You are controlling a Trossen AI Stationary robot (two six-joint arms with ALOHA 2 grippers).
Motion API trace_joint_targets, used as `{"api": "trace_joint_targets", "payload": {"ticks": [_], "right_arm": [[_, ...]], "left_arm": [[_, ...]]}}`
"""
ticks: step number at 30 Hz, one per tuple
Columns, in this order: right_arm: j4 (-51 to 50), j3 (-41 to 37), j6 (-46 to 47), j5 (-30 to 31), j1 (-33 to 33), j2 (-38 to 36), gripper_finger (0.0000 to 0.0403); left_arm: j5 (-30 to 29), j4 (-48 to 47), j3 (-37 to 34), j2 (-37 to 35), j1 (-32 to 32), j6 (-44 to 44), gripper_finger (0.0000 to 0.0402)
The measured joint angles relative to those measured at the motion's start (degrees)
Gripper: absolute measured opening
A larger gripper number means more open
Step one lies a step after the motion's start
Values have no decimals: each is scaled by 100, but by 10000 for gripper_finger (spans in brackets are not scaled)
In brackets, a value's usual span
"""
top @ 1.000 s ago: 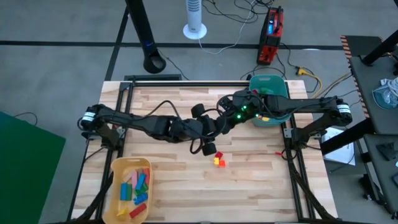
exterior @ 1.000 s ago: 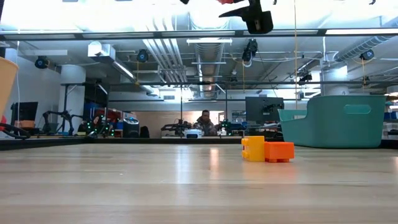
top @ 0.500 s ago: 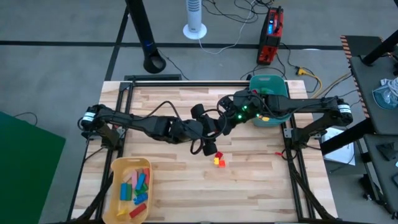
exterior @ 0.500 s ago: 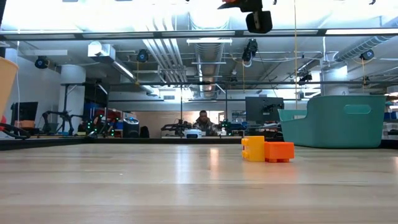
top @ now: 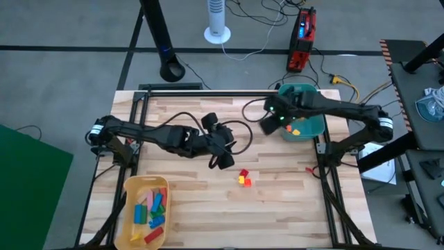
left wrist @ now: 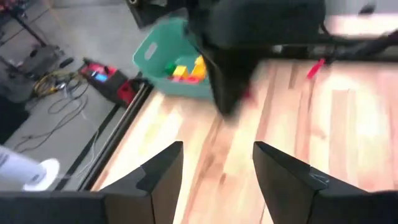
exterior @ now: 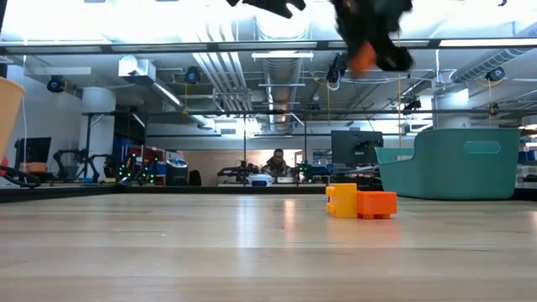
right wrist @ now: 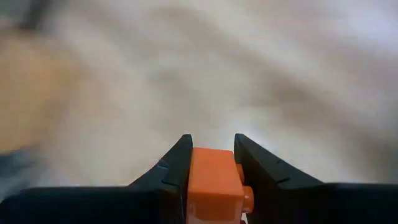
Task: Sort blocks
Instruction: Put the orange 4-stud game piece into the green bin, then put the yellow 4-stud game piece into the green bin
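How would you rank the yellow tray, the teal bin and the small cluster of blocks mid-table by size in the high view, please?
1. Yellow tray, largest.
2. Teal bin, somewhat smaller, though the right arm hides part of it.
3. Cluster of blocks, by far the smallest.

Orange block (right wrist: 214,180) between right-hand fingers (right wrist: 176,163).

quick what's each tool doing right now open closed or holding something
Left tool: open, empty, above the table.
Right tool: closed on an orange block, up near the teal bin.
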Motion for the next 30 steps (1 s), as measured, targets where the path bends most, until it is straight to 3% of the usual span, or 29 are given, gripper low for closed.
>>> {"api": "trace_joint_targets", "payload": {"ticks": [6, 8, 10, 12, 18, 21, 25, 30], "right_arm": [[-2474, -2, -443, 2475, -968, 165, 86], [-2807, -5, -406, 3368, -1220, 200, 86], [-2788, -9, -577, 3771, -1480, 241, 86], [-2733, -13, -809, 3777, -1713, 301, 103], [-2730, -13, -984, 3771, -2260, 478, 213], [-2694, -13, -1027, 3358, -2232, 399, 248], [-2540, -13, -980, 3153, -1932, 190, 274], [-2429, -13, -608, 2836, -1331, -198, 280]], "left_arm": [[-83, -495, 197, 2, -3, -256, 181], [-84, -520, 197, 2, -3, -302, 181], [-84, -529, 192, 2, -3, -389, 181], [-82, -558, 192, 2, -5, -472, 181], [-35, -642, 184, 2, -7, -586, 181], [105, -711, 172, 2, -7, -648, 181], [577, -770, 71, 3, -7, -654, 181], [1250, -792, -165, 91, -12, -599, 181]]}}
